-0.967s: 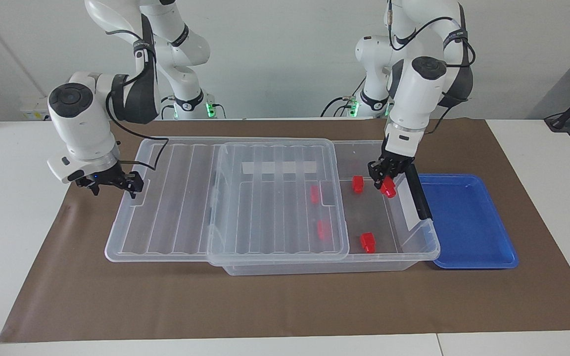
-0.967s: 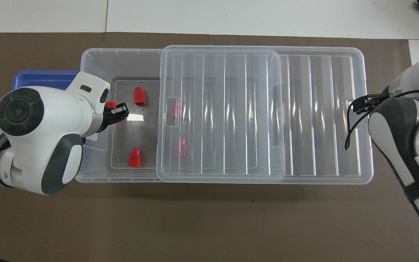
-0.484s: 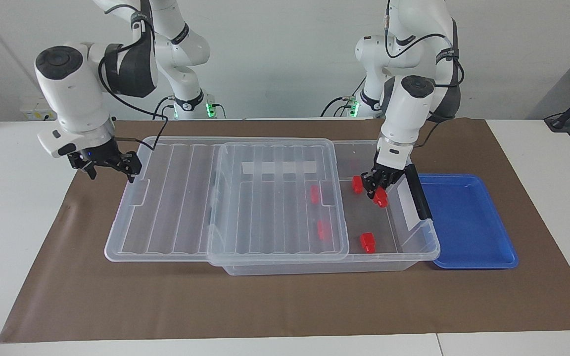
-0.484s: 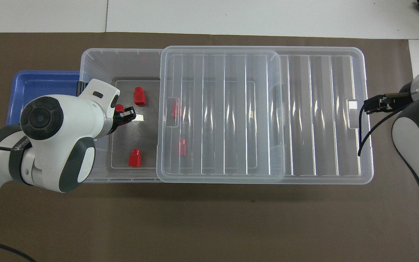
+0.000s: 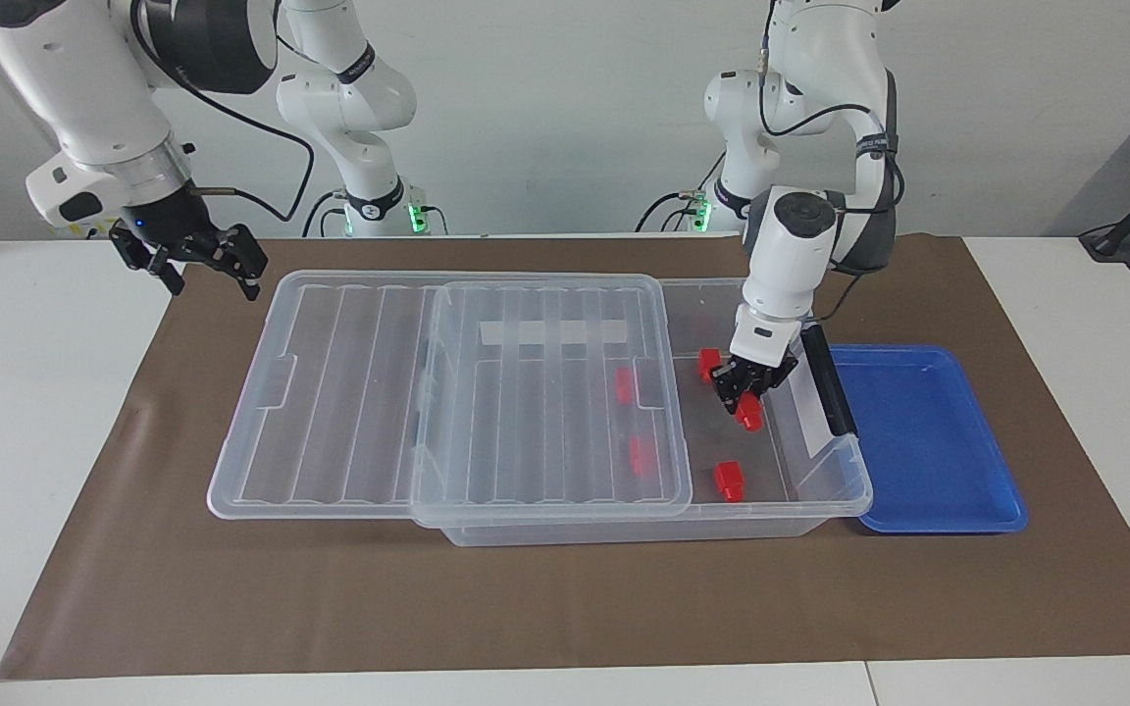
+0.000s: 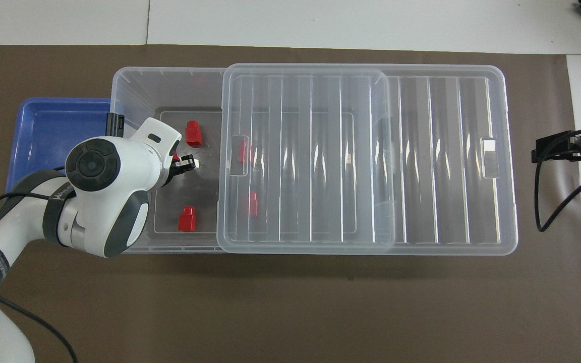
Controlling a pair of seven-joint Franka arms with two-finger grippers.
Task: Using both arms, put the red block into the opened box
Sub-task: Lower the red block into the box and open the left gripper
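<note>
Right of centre, the left gripper [image 5: 744,396] clamps a red block [image 5: 749,416] inside the box [image 5: 835,480]; upper left, the right gripper [image 5: 194,257] hangs open.

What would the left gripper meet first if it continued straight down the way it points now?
Probably the bare floor of the box. The left gripper, shut on a red block, points down into the open end, between two loose blocks. The height left is unclear.

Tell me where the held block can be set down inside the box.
Free floor lies under the left gripper, which holds a red block, between the two loose blocks in the box. The slid lid covers the rest. Right gripper waits raised.
</note>
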